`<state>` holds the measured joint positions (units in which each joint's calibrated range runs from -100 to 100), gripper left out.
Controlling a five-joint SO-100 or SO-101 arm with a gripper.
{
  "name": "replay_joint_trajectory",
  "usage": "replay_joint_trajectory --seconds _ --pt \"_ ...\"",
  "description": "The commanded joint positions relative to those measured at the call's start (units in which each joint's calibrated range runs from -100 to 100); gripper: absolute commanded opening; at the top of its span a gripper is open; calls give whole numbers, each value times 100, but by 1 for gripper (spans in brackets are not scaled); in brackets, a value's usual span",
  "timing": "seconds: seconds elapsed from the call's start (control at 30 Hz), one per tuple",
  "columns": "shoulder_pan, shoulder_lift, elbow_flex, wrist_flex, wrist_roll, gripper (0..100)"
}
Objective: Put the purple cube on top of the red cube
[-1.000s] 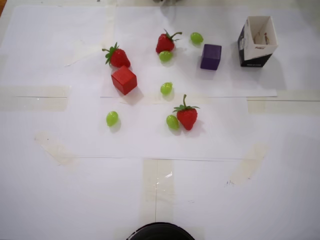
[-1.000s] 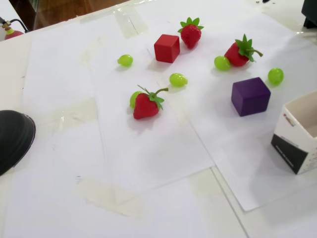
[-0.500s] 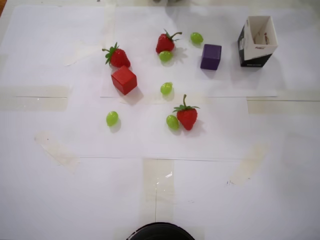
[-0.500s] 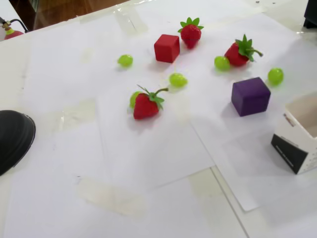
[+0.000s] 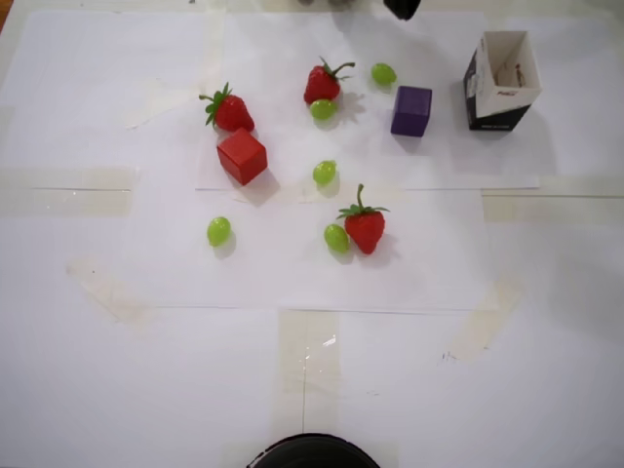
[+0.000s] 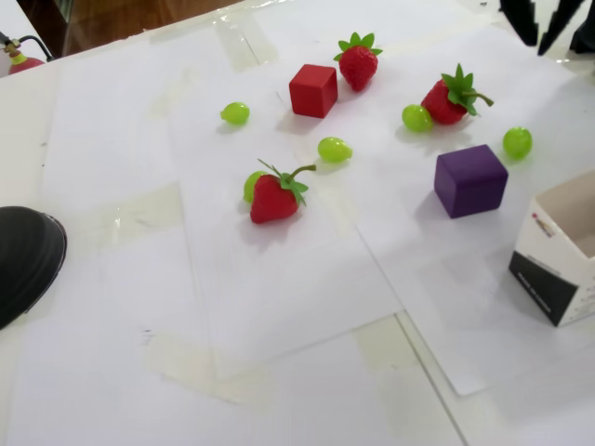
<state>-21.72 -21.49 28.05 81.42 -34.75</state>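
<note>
Purple cube (image 5: 411, 110): dark, matte, flat-faced, resting on white paper (image 5: 292, 273), just left of an open carton (image 5: 500, 80) in the overhead view. Red cube (image 5: 242, 156) sits well apart, touching a strawberry (image 5: 228, 110). Between the cubes lie two more strawberries (image 6: 453, 98) (image 6: 275, 197) and green grapes (image 6: 333, 149). Gripper (image 6: 547, 23) hangs at the far corner of the fixed view, its two dark fingers slightly parted, holding nothing.

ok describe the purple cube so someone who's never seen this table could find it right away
In the overhead view, start at the open black-and-white carton at the upper right of the white paper. Just left of it sits the purple cube, with a green grape up-left of it. It is the only dark, square-edged block there; the other block is red.
</note>
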Motion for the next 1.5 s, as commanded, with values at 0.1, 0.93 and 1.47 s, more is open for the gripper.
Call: replay_joint_trajectory --seconds 0.1,0.93,1.47 --pt "-254 68 -205 -544 -259 0" --pt "-151 1186 167 -1868 -3184 24" --pt "-570 1530 1185 -3461 -3717 34"
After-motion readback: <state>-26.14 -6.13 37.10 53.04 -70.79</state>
